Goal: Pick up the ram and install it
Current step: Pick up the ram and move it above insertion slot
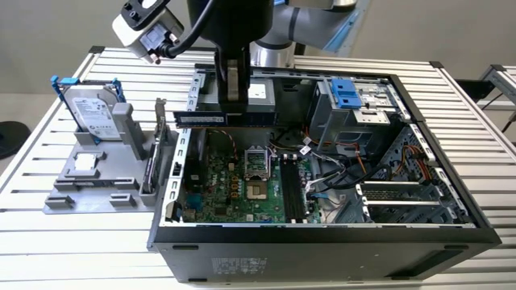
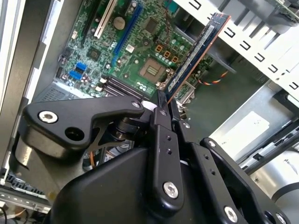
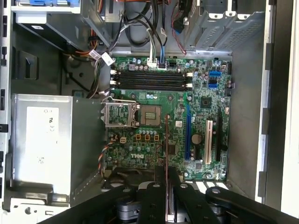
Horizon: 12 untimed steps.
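The gripper (image 1: 234,112) is clamped tight on the ram (image 1: 197,119), holding the stick level in the air over the open computer case (image 1: 322,241), above the green motherboard (image 1: 226,193) and not yet seated.

tool (image 2: 166,101) points down, clamped tight

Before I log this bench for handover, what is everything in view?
table: one, white slatted, under everything
computer case: one, black, open, on the table
motherboard: one, green, inside the case
power supply: one, grey, inside the case
stand: one, grey, at the exterior view's left of the case
hard drive: one, silver, blue bracket, upright in the stand
expansion card: one, dark, metal bracket, upright in the stand
ram: one, dark, black chips, held above the motherboard
pincer: one, black, shut on the ram
arm: one, grey, above the case
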Each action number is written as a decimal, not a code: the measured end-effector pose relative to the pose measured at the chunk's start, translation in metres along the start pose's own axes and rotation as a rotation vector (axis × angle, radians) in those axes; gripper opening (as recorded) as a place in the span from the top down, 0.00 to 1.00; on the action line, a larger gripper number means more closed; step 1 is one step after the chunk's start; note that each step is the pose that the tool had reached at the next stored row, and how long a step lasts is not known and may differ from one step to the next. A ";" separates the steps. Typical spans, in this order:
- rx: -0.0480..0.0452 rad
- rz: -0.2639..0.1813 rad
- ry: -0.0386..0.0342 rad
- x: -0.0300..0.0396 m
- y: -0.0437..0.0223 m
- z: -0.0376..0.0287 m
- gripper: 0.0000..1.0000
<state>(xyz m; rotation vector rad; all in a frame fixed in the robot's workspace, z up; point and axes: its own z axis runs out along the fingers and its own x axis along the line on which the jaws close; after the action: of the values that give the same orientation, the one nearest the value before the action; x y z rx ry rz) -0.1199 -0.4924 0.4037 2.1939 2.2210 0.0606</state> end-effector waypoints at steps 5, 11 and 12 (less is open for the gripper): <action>0.0001 0.000 -0.0001 0.0002 0.0044 0.0001 1.00; 0.0001 0.000 0.0000 0.0003 0.0096 0.0004 1.00; 0.0001 0.000 -0.0001 0.0004 0.0104 0.0004 1.00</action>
<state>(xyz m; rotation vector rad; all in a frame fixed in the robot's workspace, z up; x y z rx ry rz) -0.1095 -0.4919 0.4037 2.1939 2.2210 0.0604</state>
